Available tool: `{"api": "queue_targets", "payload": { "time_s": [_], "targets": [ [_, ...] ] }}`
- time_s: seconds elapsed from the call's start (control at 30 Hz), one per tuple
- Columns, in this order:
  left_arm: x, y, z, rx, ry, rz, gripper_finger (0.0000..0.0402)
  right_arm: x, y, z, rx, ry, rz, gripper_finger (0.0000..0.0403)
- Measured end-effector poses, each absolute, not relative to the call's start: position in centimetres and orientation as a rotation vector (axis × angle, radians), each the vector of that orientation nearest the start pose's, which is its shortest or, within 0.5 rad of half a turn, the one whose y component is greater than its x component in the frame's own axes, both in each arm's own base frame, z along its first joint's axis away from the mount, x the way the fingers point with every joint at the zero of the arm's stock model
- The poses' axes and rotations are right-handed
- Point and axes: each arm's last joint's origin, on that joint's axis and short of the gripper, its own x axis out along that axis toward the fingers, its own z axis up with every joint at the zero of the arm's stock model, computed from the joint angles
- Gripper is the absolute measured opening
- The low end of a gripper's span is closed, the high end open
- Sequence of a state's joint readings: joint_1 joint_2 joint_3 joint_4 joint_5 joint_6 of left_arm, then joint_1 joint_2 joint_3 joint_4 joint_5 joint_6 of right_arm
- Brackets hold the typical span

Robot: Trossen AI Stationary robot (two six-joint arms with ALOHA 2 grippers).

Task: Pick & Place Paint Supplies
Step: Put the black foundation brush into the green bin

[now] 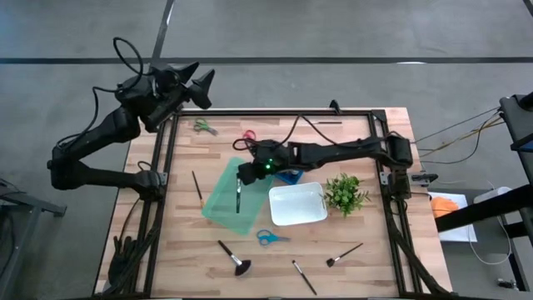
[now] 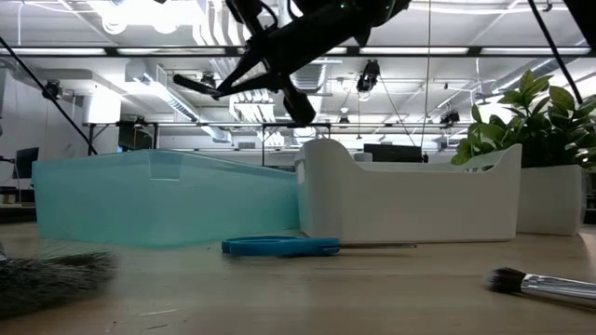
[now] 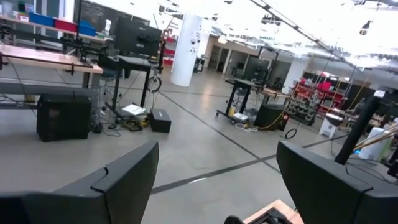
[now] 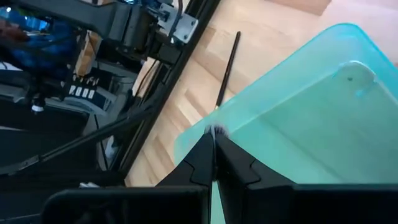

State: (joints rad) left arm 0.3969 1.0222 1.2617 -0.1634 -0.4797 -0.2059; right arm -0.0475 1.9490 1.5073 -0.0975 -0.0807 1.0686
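Brush in question: a slim dark-handled paint brush [image 1: 238, 197] is pinched between the shut fingers of the right gripper [image 1: 242, 177], which hangs over the translucent turquoise plastic bin [image 1: 218, 200] near the middle of the wooden table [image 1: 183, 258]. The brush hangs down from the fingers with its long axis running toward the table's near edge in the high view, so the handle lies directly above the bin's floor. In the right wrist view a pale bristle tuft [image 4: 216, 130] shows just past the closed fingertips. Judging from this, the release should simply drop the brush inside the bin walls.

The left gripper [image 1: 200, 86] waits raised beyond the far left corner of the table, its fingers spread apart and holding nothing.

Other supplies lie loose: another thin brush [image 1: 197, 188] just left of the bin, blue-handled scissors [image 1: 268, 238] before it, a fan brush [image 1: 234, 258], and green scissors [image 1: 202, 127] and red scissors [image 1: 247, 136] farther back.
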Motion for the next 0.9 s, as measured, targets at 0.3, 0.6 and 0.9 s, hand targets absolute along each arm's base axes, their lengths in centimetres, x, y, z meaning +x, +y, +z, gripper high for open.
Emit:
{"api": "queue_targets", "payload": {
  "time_s": [0.3, 0.6, 0.9],
  "targets": [
    [17.4, 8.7, 45.4, -0.199, -0.177, 0.855, 0.0337, 46.0, -1.7, 23.3, 1.059, 0.543, -0.258, 0.0008],
    [17.1, 8.6, 45.4, -0.199, -0.164, 0.856, 0.0337, 45.9, -1.4, 23.8, 1.016, 0.528, -0.275, 0.0008],
    [17.1, 8.6, 45.3, -0.201, -0.152, 0.855, 0.0337, 45.9, -1.3, 23.7, 1.015, 0.532, -0.268, 0.0008]
  ]
}}
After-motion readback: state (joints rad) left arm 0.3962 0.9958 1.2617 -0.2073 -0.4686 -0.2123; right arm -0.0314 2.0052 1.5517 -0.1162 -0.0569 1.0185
